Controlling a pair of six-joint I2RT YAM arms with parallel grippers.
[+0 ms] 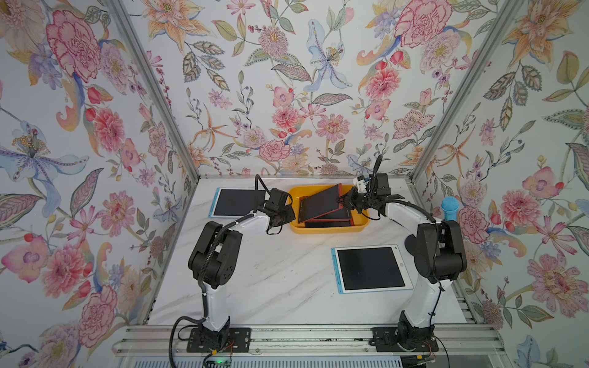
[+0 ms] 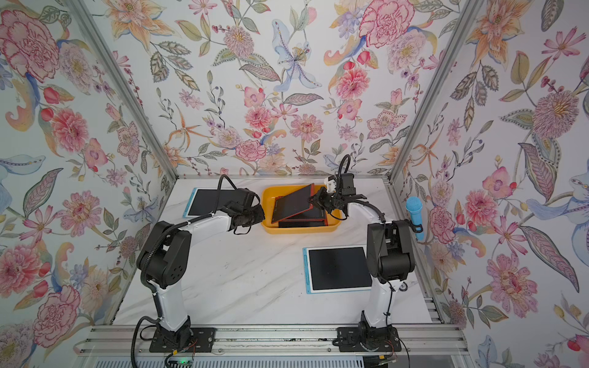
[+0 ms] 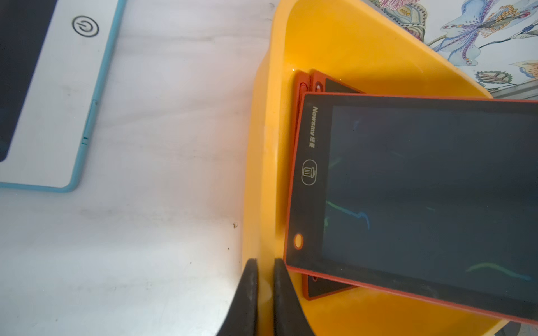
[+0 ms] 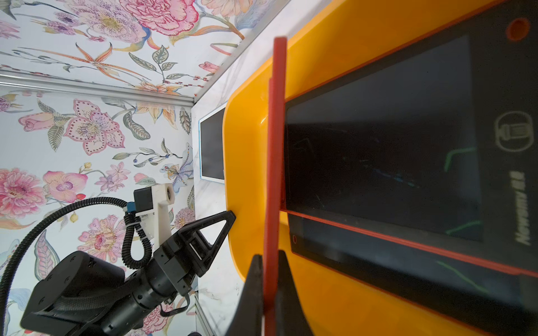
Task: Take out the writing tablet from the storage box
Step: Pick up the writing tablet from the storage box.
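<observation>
Two grippers are clamped down at once here. The storage box (image 1: 328,230), a shallow yellow-orange tub, is sat at the far middle of the marble table (image 1: 287,286). Its wall on the left arm's side is pinched by the left gripper (image 3: 265,263). In the left wrist view one finger (image 3: 250,291) is seen outside the wall and the other inside, closed tight on the plastic.

The top writing tablet (image 1: 322,201), red frame and dark screen, is gripped by the right gripper (image 4: 269,259) along its thin red edge, with the jaws shut on it from both sides. That tablet is turned askew and tipped up on the right gripper's side, and it's not out yet: in both top views it is held over the box, inside the outline of the rim. A stack of more red tablets (image 1: 328,223) is lying flat in the bottom of the box underneath it. Whether the low end is actually touching the stack can't be made out. Faint green and blue scribbles can be seen on the lifted screen in the left wrist view.

Outside the box, a blue-framed tablet (image 1: 237,202) is laid flat at the far left of the table, near the box. Another blue-framed one (image 1: 371,269) is laid nearer the front right, well apart from the box. A blue microphone-shaped thing (image 1: 449,208) is seen over by the right wall
</observation>
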